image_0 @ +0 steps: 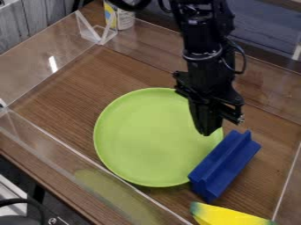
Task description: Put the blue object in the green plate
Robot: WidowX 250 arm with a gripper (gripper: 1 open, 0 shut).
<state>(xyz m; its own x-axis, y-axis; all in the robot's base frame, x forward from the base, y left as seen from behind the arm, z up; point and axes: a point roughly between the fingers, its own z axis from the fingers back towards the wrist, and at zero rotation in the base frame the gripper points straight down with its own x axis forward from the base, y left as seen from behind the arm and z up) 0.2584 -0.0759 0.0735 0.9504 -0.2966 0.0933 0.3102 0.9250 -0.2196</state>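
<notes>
Lime-green and wide, the green plate [143, 139] is lying to the left of the fingertips and partly beneath them, its flat face bare and offering plenty of room to set something down. Hanging over the plate's right rim, the gripper [209, 126] is pointing steeply down with its jaws pressed together, holding nothing. Just right of and below the fingertips, the blue object [226, 164] is resting on the wooden tabletop [88, 79], its near-left end touching or overlapping the plate's rim. Its long axis is running diagonally, from lower left up to the right. A closing grip would probably need to go across the ridge. Further right, the clear wall [280, 180] is crowding that side, and a yellow object [230, 214] is lying below the blue one.
</notes>
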